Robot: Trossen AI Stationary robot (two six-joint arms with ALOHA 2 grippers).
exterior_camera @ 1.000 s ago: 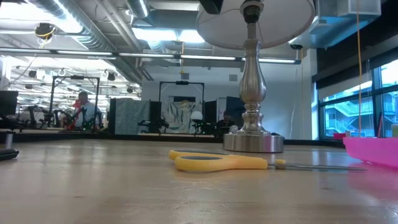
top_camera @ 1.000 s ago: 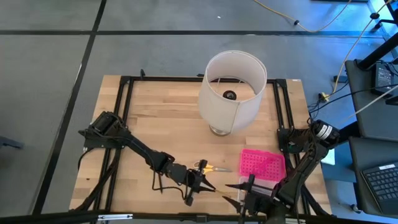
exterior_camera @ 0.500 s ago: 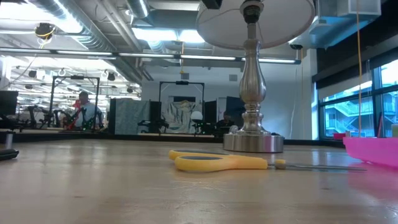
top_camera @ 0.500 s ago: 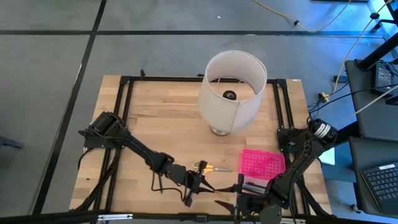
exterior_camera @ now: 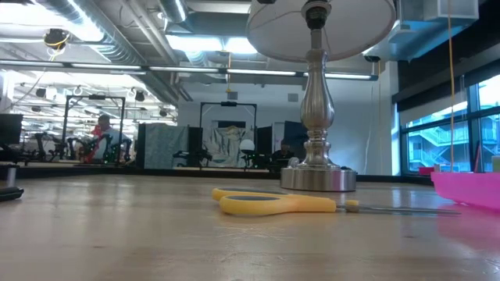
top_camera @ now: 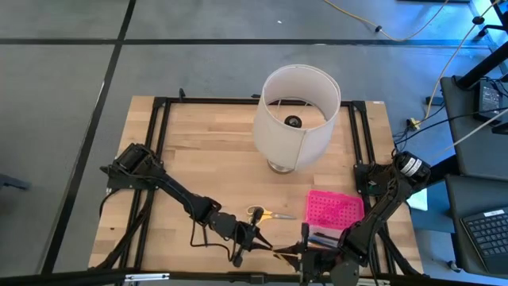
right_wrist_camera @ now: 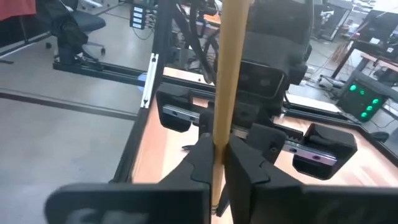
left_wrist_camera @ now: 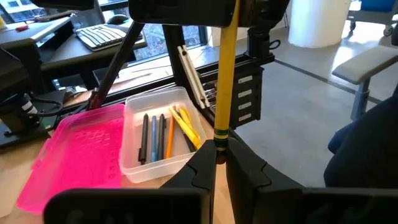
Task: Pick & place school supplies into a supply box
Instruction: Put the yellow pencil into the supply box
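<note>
A yellow pencil (left_wrist_camera: 224,74) spans between my two grippers near the table's near edge. My left gripper (top_camera: 264,245) is shut on one end and my right gripper (top_camera: 298,253) on the other; they face each other. Behind them the supply box (left_wrist_camera: 158,140) stands open on the table, its clear base holding several pens and pencils, its pink lid (top_camera: 334,209) flat beside it. Yellow-handled scissors (top_camera: 266,214) lie flat on the wood just beyond my left gripper. My left gripper pinches the pencil's dark-tipped end (left_wrist_camera: 217,139) between its two fingers, coming level from the table's left, in line with the pencil. My right gripper pinches the pencil's other end (right_wrist_camera: 216,146) between its two fingers, level from the right. The pencil runs along the fingers and out past them toward my left gripper.
A lamp with a big white shade (top_camera: 295,115) stands at the table's middle back on a metal base (exterior_camera: 318,178). Black frame rails (top_camera: 159,159) run along the table's edges. A person (exterior_camera: 105,136) sits far off in the room.
My right gripper has moved toward the table's left, up to my left gripper, and has shut on the pencil's free end. My left gripper has kept its hold and hardly shifted. The scissors and the box have stayed put.
</note>
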